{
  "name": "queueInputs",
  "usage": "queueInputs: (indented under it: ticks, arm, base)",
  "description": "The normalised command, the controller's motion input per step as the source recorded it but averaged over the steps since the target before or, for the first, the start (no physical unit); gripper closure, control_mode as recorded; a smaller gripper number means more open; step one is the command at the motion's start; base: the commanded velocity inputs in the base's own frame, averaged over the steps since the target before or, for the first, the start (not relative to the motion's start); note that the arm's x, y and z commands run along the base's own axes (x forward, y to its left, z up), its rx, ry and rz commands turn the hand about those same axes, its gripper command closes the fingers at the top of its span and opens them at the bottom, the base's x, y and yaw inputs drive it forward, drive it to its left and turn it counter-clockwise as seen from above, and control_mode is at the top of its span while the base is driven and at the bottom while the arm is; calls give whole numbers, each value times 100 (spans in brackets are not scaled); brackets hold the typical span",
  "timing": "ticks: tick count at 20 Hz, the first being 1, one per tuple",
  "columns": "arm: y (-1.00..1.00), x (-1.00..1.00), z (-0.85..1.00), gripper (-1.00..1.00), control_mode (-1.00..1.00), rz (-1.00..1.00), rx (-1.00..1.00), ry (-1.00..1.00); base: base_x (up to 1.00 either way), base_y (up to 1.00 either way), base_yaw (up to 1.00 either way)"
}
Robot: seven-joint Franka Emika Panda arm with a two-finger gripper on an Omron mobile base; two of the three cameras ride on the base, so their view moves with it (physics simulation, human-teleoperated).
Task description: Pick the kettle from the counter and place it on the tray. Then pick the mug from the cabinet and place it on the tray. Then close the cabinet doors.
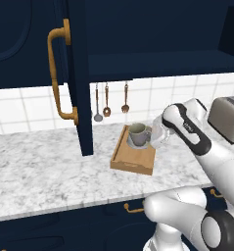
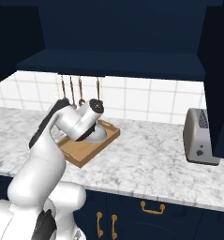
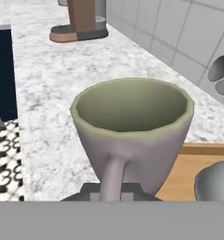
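Grey mug [image 1: 138, 134] hangs over the wooden tray [image 1: 129, 159], its handle pinched in the closed tool [image 3: 112, 192].
Held by the handle, upright, for setting down beside the kettle [image 3: 215, 182] on the tray.

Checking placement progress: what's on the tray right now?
The mug sits over the tray, with the kettle under it; the tool is shut on the mug's handle. The arm hides the tray's right part.

Grey mug [image 3: 132, 136], greenish inside; light-brown tray [image 1: 133, 157]; marbled white-grey counter [image 1: 45, 166].
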Motion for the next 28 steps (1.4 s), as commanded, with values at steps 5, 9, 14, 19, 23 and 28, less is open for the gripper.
queueInputs:
  ticks: [5, 9, 14, 19, 23, 28]
  arm:
    - [-3, 51, -58, 100, -100, 1, 0, 4]
    - [-2, 49, -55, 100, -100, 3, 4, 6]
    - [-5, 44, -42, 100, -100, 5, 10, 8]
    - [-8, 23, -26, 100, -100, 0, 7, 0]
    - [-8, 8, -27, 100, -100, 0, 0, 0]
    - [0, 0, -26, 100, -100, 0, 0, 0]
  base:
    - [0, 0, 0]
    - [0, 0, 0]
    - [0, 0, 0]
    - [0, 0, 0]
    - [0, 0, 0]
    - [0, 0, 0]
